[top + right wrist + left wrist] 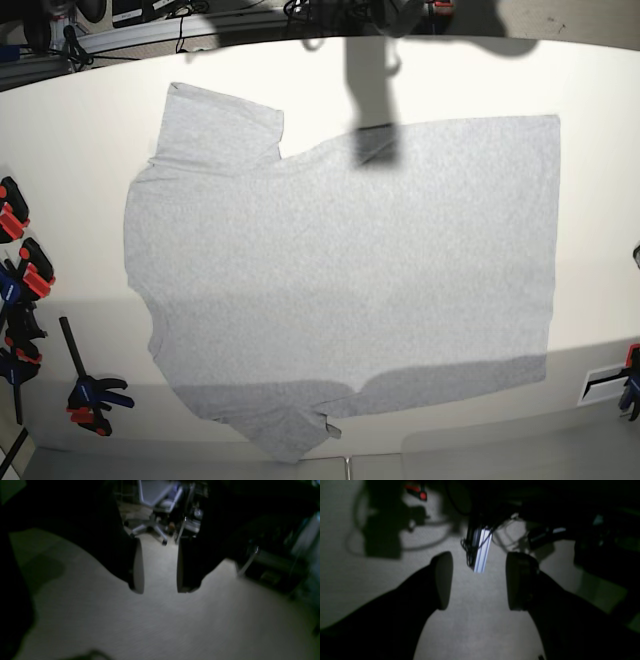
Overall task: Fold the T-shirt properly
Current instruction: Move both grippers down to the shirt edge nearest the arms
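T-shirt (340,270) flat, plain side up; left gripper (477,580) and right gripper (160,567) spread, empty; pinch both sleeve-side corners evenly.

Both arms end in black, broad fingers with flat, rounded-tip pads. The left fingers (443,580) look matte and dark throughout; the right fingers (138,565) carry paler grey pads on their inner faces.

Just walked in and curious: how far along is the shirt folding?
Barely begun. Done: the T-shirt lies spread flat, plain side up, on the white table. In hand: nothing; both sets of fingers are open and empty. Left: every fold.
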